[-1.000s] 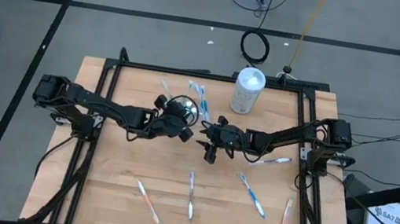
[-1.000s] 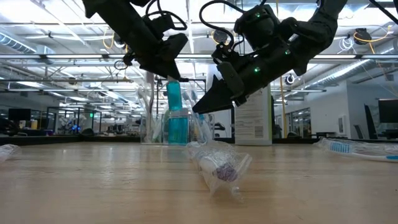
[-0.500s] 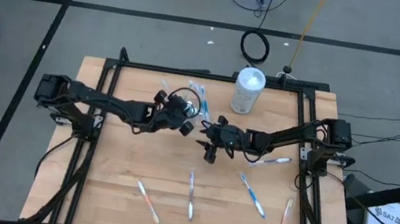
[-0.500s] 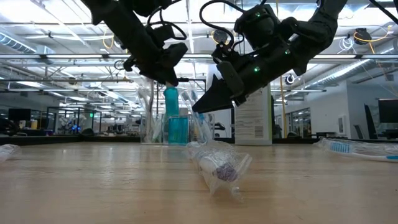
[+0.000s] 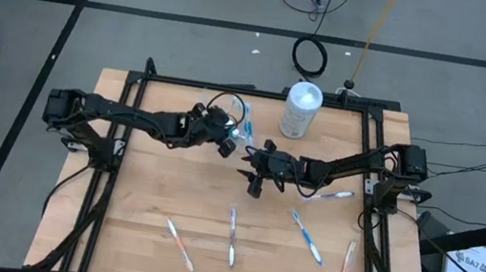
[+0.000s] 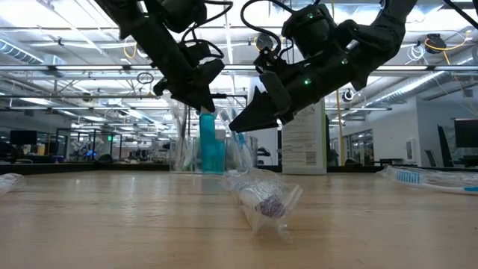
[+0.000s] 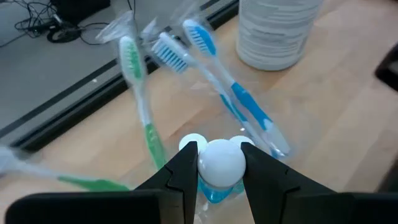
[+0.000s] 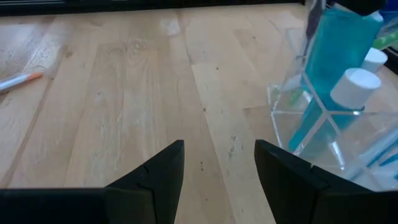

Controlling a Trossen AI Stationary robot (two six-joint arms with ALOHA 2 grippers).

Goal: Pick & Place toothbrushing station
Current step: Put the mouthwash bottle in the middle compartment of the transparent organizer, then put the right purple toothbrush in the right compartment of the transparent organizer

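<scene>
Overhead and table-level views of the wooden table (image 5: 147, 199). The left gripper (image 7: 217, 163) hangs over the clear tumbler (image 8: 323, 134) near the table's far edge, its fingers (image 7: 186, 165) closed narrowly on the white cap of a blue bottle (image 6: 207, 142) that stands upright in the tumbler. The tumbler also holds two more white-capped blue bottles (image 8: 339, 106), whose caps appear on either side of the gripped one, and several toothbrushes leaning outward: a green-handled toothbrush (image 7: 143, 118) and blue-handled toothbrushes (image 7: 239, 99). Their exact number cannot be told, since clear wrapping blurs them. The right gripper (image 8: 217, 165) hovers above bare wood just beside the tumbler, fingers part open and empty. The white lidded container (image 5: 301, 110) stands upright at the far edge, near the tumbler but apart from it. Loose toothbrushes (image 5: 232, 237) lie scattered on the near half of the table, well apart from the tumbler. A crumpled clear wrapper (image 6: 261, 198) lies on the wood close to the low camera.
</scene>
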